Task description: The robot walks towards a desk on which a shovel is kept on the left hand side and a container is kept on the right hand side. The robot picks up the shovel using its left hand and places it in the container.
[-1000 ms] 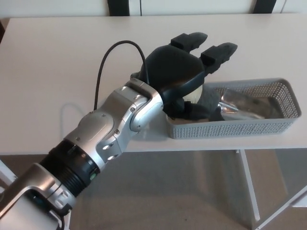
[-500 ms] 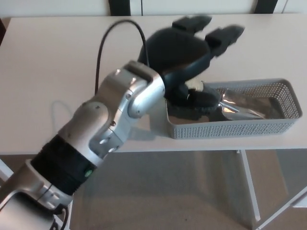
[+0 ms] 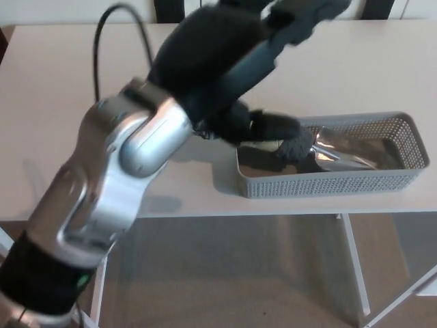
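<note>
Shiny metal shovel (image 3: 345, 154) lies in perforated grey rectangular container (image 3: 328, 183).

Bare desk (image 3: 68, 102) left of the container (image 3: 382, 179); shovel (image 3: 341, 154) filling its inside

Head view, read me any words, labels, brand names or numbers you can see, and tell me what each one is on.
None: no readable text shows anywhere.
The grey mesh container carries no label.
The shiny shovel lying in it shows no marking.
The left hand and its silver forearm show no lettering, though both are motion-blurred.
The white desk is plain.
</note>
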